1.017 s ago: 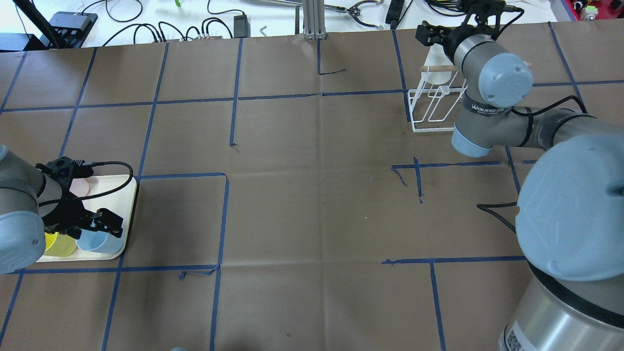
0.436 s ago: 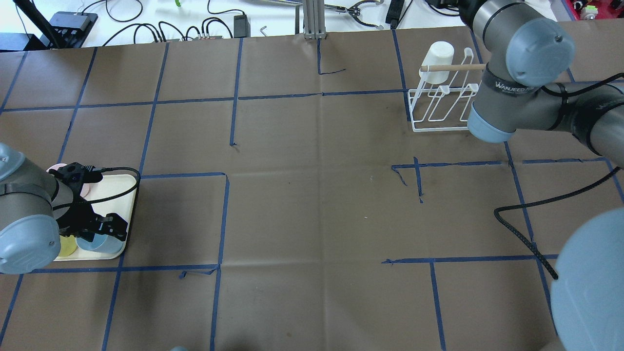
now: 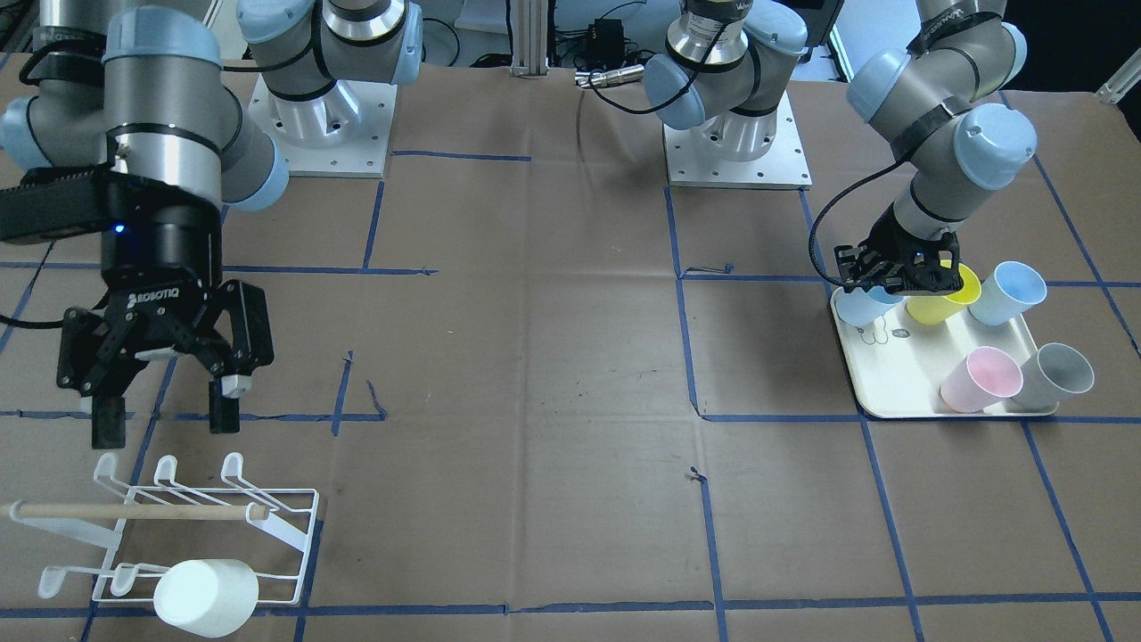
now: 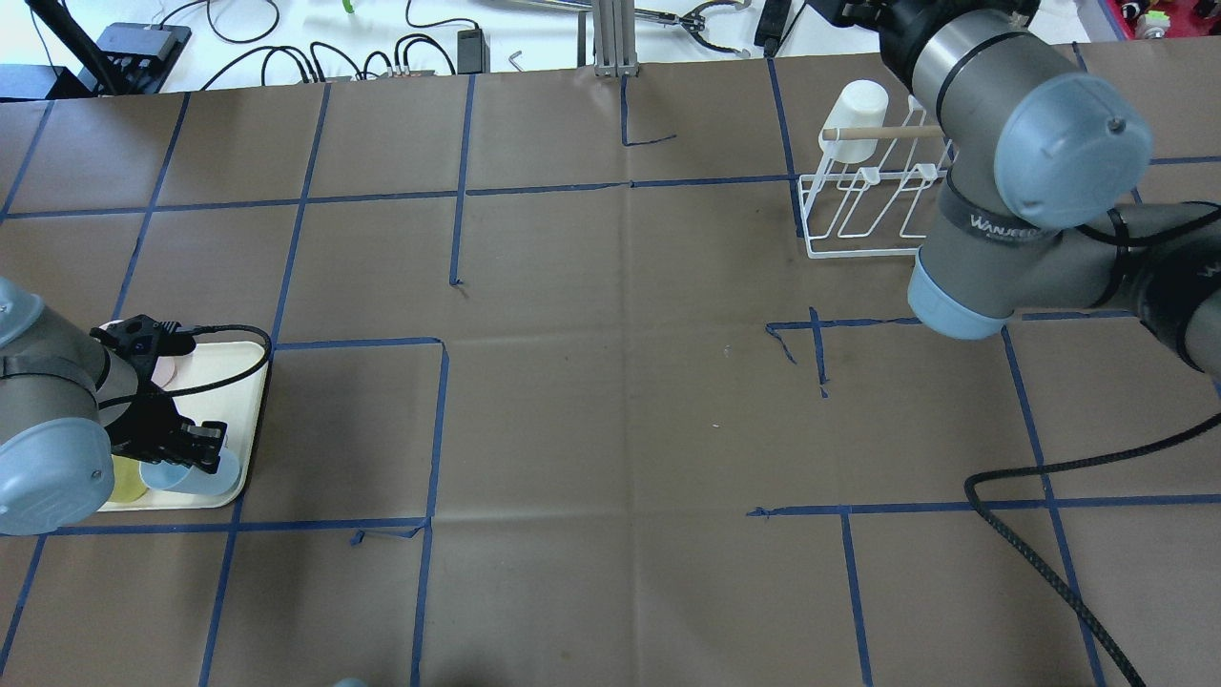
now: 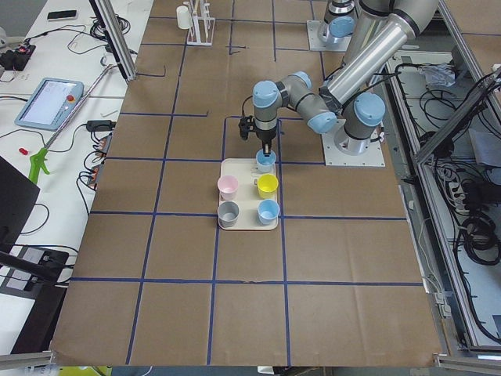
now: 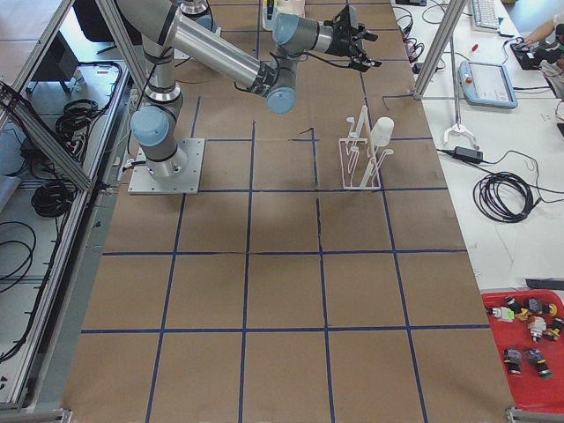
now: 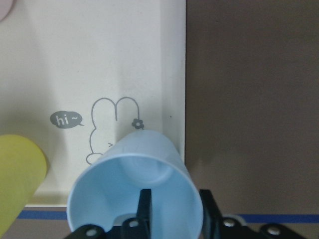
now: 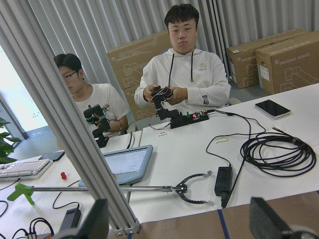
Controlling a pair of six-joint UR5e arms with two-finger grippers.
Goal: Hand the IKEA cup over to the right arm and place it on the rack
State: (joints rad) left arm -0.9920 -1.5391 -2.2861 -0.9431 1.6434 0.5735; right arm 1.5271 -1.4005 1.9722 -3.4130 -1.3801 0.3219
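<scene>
My left gripper (image 3: 898, 278) is closing on the rim of a light-blue IKEA cup (image 3: 860, 308) at the near corner of the cream tray (image 3: 891, 379). In the left wrist view one finger is inside the cup (image 7: 124, 174) and one outside. The cup still rests on the tray (image 7: 124, 69). My right gripper (image 3: 165, 423) is open and empty, hanging over the table beside the white wire rack (image 3: 178, 526). The rack (image 4: 863, 215) holds one white cup (image 3: 205, 596) on a prong. The right wrist view shows wide-open fingers (image 8: 97, 219) and operators beyond the table.
The tray also holds a yellow cup (image 3: 945, 299), a second light-blue cup (image 3: 1007, 292), a pink cup (image 3: 980, 379) and a grey cup (image 3: 1056, 374). Cables and tools lie past the table's far edge (image 4: 429, 48). The right arm's wrist (image 4: 1002, 239) overhangs the rack's side.
My left gripper has started closing on the light-blue cup's rim. My right arm has drawn back from the rack, leaving the white cup on its prong.
</scene>
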